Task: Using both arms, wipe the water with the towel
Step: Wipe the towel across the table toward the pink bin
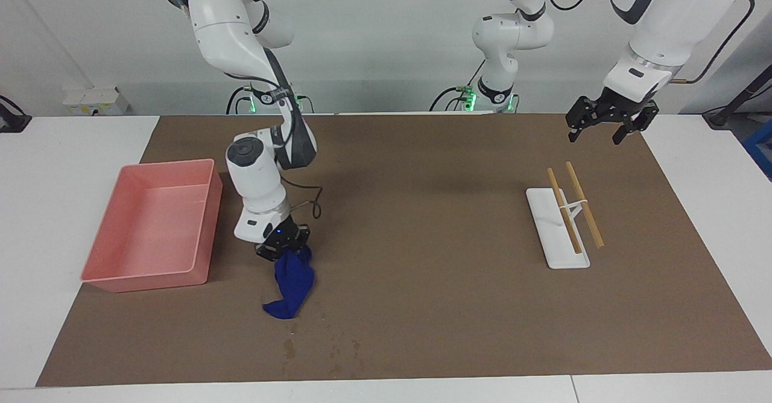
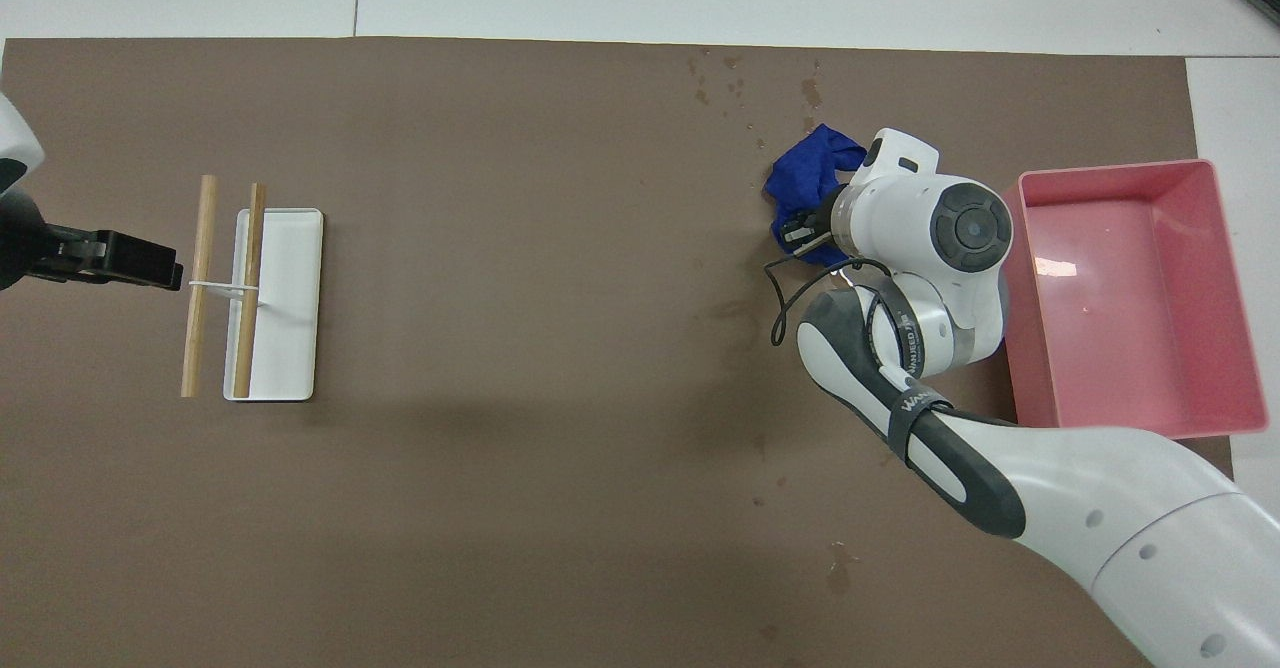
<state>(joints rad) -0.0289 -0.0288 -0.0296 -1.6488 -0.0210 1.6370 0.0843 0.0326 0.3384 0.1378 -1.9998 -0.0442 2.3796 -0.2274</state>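
Observation:
My right gripper is shut on the top of the navy towel, which hangs down with its lower end touching the brown mat beside the pink tray. In the overhead view the right gripper holds the towel too. The water is a dark streak with small droplets on the mat, just farther from the robots than the towel; it also shows in the overhead view. My left gripper is open and empty in the air over the mat at the left arm's end, and shows in the overhead view.
A pink tray lies at the right arm's end of the mat, close beside the right arm's wrist. A white base with two wooden rods stands toward the left arm's end, under and past the left gripper. Faint stains mark the mat nearer the robots.

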